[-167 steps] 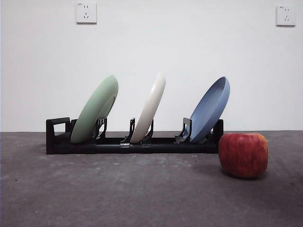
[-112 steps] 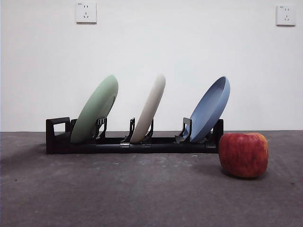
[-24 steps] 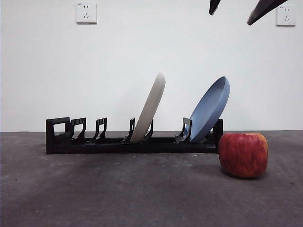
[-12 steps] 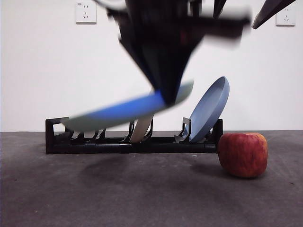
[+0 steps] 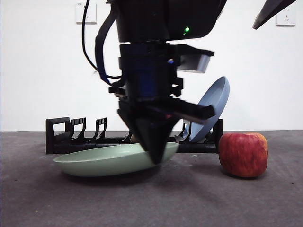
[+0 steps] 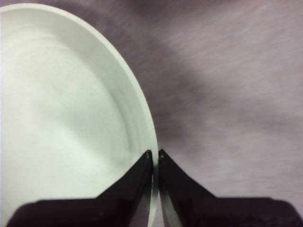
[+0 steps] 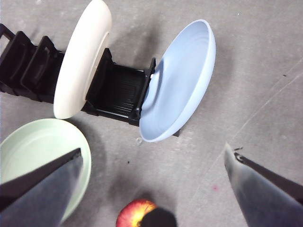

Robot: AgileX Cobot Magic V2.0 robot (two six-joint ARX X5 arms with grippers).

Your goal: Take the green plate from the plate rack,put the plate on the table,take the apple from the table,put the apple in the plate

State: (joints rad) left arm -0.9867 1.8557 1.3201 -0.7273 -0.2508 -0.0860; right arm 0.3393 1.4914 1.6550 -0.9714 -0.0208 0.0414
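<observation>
The green plate (image 5: 94, 161) lies nearly flat, low on the table (image 5: 213, 203) in front of the plate rack (image 5: 61, 137), its right edge slightly raised. My left gripper (image 5: 156, 158) comes down from above and is shut on the plate's right rim. The left wrist view shows the jaws (image 6: 155, 153) pinching the rim of the plate (image 6: 61, 118). The apple (image 5: 243, 154) sits on the table at the right, apart from the plate. My right gripper (image 7: 152, 149) is open, high above the apple (image 7: 135, 213), and shows the plate (image 7: 38, 146) and rack (image 7: 118, 90).
A blue plate (image 5: 213, 101) leans in the rack's right end slot; it also shows in the right wrist view (image 7: 180, 94). A cream-white plate (image 7: 83, 56) stands in the middle slot, hidden behind the arm in the front view. A black tip (image 5: 270, 9) shows at the top right.
The green plate left the rack's left slots. Half a second ago it hung tilted in the air; now the left gripper has brought it down to the table in front of the rack.
</observation>
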